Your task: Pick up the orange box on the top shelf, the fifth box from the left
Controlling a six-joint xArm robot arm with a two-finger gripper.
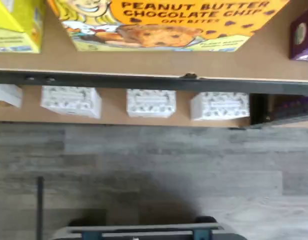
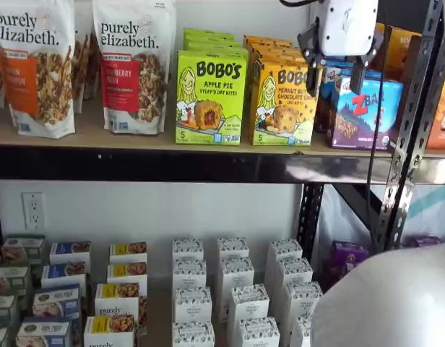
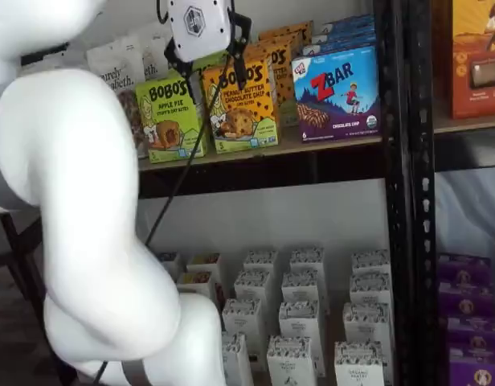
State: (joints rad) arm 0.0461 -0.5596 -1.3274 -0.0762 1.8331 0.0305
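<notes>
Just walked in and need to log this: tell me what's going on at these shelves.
A white robot arm is reaching for the orange box of Bobo's Peanut Butter Chocolate Chip oat bites on the top shelf. Its pincer hangs in front of that box's upper part, fingers plainly apart and holding nothing. The box stands upright between the green Bobo's Apple Pie box and the blue ZBar box, not yet grasped.

The orange box (image 2: 282, 101) sits hemmed between the green box (image 2: 211, 96) and ZBar box (image 2: 365, 112); its front is clear.

Grey wood-plank floor (image 1: 194, 165), white wall (image 2: 136, 210) w/ outlet (image 2: 33, 211), black uprights (image 3: 408, 201).
</notes>
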